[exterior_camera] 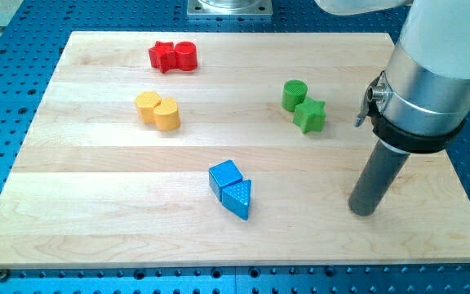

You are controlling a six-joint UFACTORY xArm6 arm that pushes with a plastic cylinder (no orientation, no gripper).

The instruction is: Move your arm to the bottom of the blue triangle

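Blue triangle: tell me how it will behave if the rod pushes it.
The blue triangle lies flat on the smooth wooden board, so it would probably slide, not roll or tip. It touches the blue cube, so a push from the view's bottom would likely shift both. Its slanted sides may make it twist. My tip stands apart, to the view's right.

My tip (364,211) right of blue triangle (238,198)

Triangle block (238,198) touching cube (225,176), perhaps overlapping, my tip (364,211) well right
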